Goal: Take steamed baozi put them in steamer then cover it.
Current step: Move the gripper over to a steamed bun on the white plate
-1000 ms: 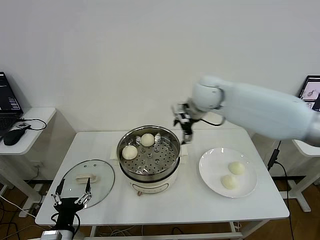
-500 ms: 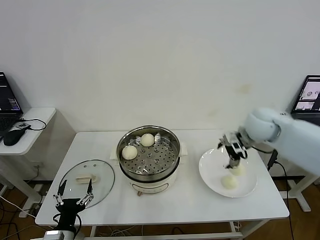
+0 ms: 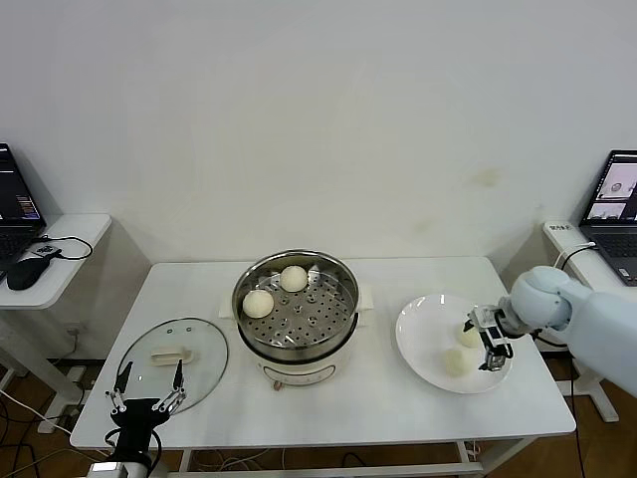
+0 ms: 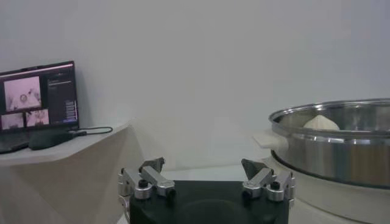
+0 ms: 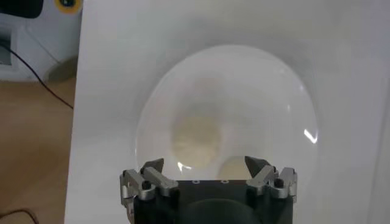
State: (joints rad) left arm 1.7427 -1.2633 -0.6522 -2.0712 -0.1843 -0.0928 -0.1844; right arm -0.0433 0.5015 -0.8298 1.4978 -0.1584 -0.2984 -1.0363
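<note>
Head view: right gripper (image 3: 490,344) hung wide open, empty, over the white plate (image 3: 423,363) at right, two baozi (image 3: 458,360) just to its left; two more sat in the steamer (image 3: 296,311) at centre. Left wrist view: left gripper (image 4: 207,182) was open, idle. Right wrist view: baozi (image 5: 196,140) lay centre frame on the plate, just above the spread jaws.

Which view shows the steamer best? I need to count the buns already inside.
The head view: it looks down into the steamer, showing two baozi on its perforated tray. The left wrist view shows only its side wall, one bun peeking over. The right wrist view misses it entirely.
</note>
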